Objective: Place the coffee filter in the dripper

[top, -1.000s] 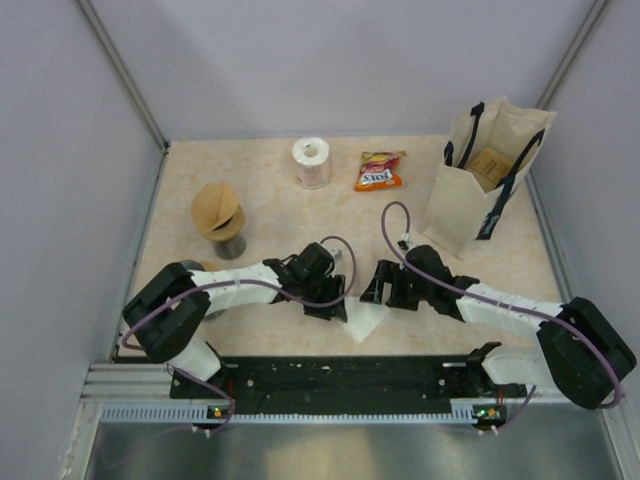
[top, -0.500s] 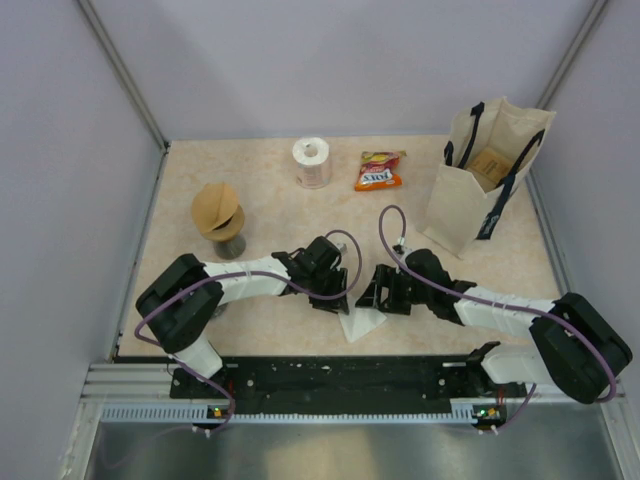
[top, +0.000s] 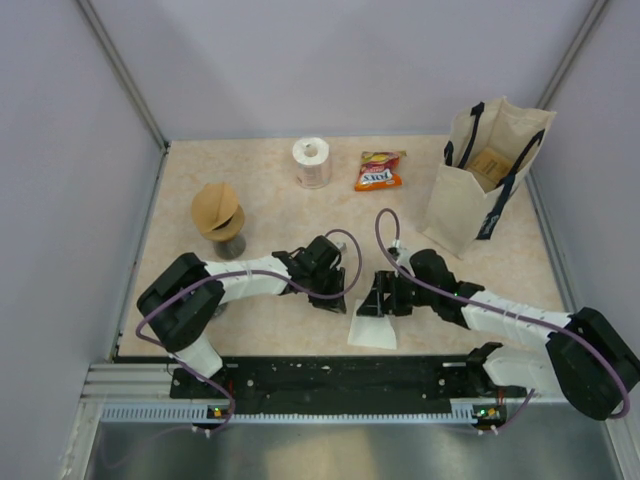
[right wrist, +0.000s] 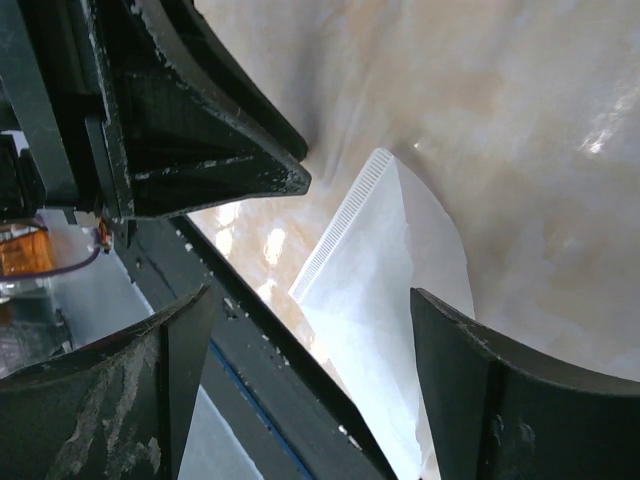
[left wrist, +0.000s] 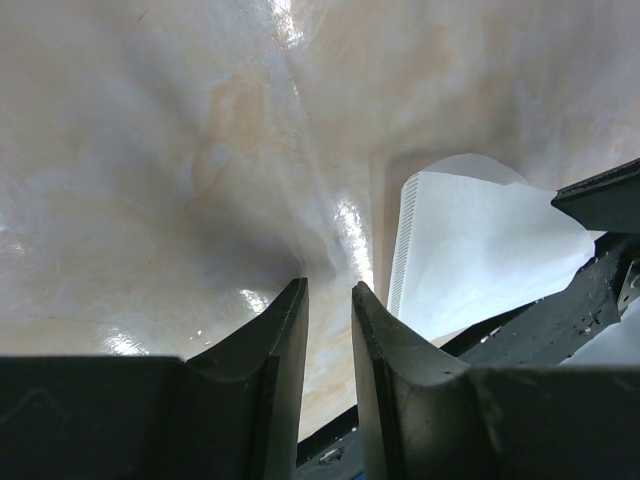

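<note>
White paper filter (top: pixel 372 330) lies flat on the table (top: pixel 260 170), right at the near edge, between the two arms and well apart from the dripper (top: pixel 217 212), which I take to be the tan cone on its dark stand off to the left. So the step in hand is the pickup, and nothing is held yet.

Right gripper (top: pixel 382 303) hangs low over the filter's top with its fingers spread wide. In its wrist view the ribbed seam runs between them, and neither finger touches paper. Left gripper (top: pixel 328 298) sits just beside it with its fingers drawn almost together. Only a sliver of bare table shows in the gap, and it pinches nothing. The filter is off to its right.

The next move is tricky, I'd say. Paper this thin and flat gives the fingers no edge to bite. Right needs to drop and close across the seam or a raised lip, maybe with left pinning or nudging the sheet. Then comes a long carry left to the dripper, and the cone has to open on the way in.
</note>
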`<state>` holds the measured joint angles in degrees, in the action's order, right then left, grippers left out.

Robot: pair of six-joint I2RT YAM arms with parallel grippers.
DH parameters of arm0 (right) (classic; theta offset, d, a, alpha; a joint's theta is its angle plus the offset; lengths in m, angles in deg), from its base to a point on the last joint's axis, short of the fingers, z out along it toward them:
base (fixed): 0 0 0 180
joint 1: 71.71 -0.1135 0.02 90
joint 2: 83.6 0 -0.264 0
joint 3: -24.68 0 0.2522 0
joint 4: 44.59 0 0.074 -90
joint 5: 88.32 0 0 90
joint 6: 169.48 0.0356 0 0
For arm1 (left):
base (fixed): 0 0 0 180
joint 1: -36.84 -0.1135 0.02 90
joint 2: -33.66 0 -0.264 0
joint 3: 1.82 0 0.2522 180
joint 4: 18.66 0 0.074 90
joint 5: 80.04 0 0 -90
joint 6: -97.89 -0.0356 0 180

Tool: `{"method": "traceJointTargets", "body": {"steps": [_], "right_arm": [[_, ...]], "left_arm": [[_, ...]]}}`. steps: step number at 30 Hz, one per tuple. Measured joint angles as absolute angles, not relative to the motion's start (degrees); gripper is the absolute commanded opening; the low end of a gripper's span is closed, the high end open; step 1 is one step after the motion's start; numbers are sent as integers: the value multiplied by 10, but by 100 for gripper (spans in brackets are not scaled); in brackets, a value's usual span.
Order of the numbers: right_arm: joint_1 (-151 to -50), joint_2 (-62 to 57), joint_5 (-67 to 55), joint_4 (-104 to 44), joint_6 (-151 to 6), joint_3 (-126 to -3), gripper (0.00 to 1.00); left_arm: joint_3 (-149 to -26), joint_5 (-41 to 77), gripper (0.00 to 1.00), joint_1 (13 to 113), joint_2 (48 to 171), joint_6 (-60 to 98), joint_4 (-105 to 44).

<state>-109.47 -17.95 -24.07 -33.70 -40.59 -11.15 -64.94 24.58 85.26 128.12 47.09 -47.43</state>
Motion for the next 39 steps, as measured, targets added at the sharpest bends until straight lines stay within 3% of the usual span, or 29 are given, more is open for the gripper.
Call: {"method": "traceJointTargets", "body": {"steps": [15,26,33,39], "right_arm": [[-1095,-140,-298,-344,-393,-111,70],[-1095,-117,-325,-371,-369,-111,52],[-1103,-68,-331,-397,-353,-111,0],[-1108,-61,-324,-391,-371,-118,0]], "left_arm": [[-638,299,31,852,1287,467,-454],[-615,322,30,857,1274,467,-440],[-613,324,30,857,1274,467,-437],[-612,321,31,857,1270,468,-436]]}}
